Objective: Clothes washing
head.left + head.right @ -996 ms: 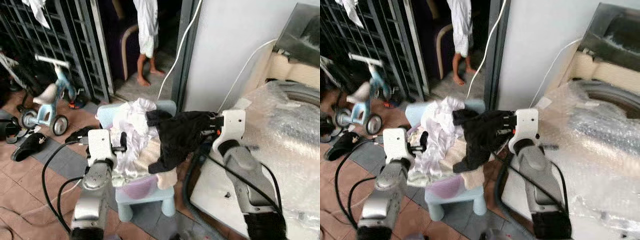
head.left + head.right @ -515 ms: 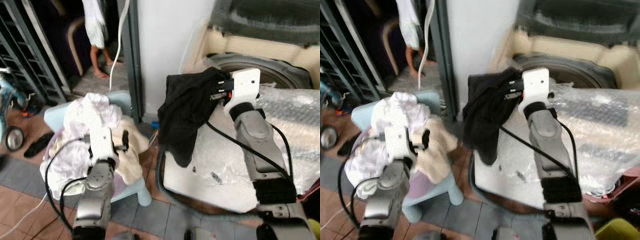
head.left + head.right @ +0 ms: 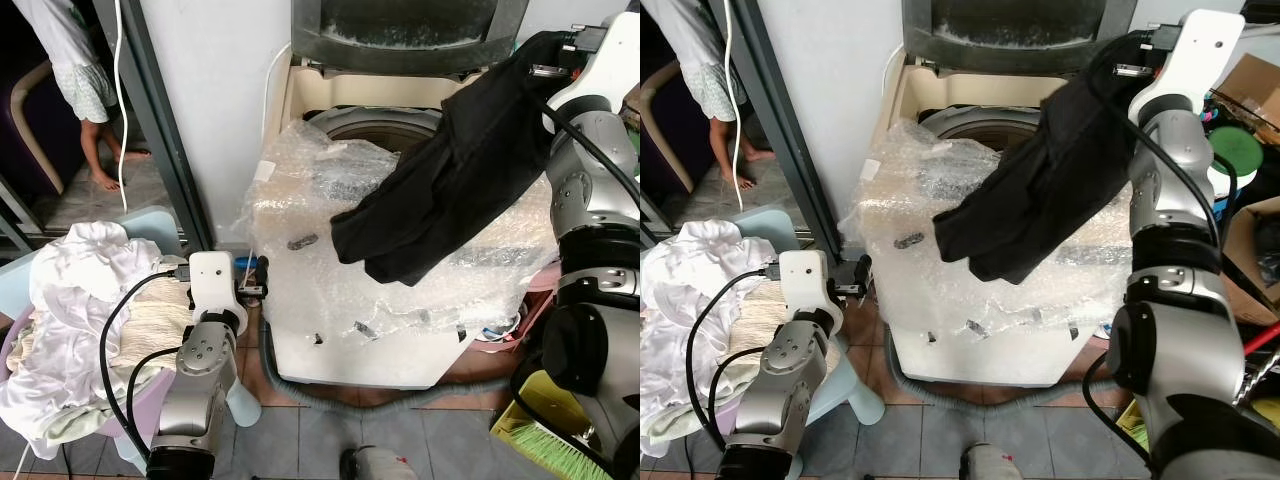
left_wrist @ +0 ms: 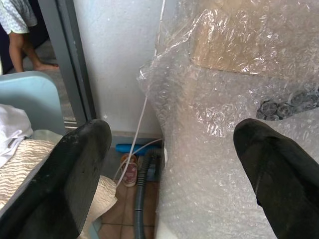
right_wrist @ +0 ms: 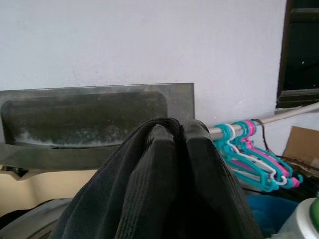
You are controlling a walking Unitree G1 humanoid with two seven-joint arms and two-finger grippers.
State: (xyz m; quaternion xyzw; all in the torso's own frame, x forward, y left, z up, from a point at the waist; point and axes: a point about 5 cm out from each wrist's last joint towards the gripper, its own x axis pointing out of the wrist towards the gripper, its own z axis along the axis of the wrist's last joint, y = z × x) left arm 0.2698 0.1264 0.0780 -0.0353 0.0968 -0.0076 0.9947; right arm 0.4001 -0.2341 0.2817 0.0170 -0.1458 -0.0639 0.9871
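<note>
- Black garment (image 3: 450,170) hangs pinched in raised right hand (image 3: 548,68) beside washer drum opening (image 3: 375,130).
- Best carried over opening before release.
- Left hand (image 4: 169,164) spread wide, holding nothing.

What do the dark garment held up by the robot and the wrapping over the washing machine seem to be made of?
The black garment in the right end effector looks like soft matte woven cloth: it drapes in limp folds. The clear wrapping is probably plastic bubble wrap: shiny, see-through, dotted with small bubbles.
</note>
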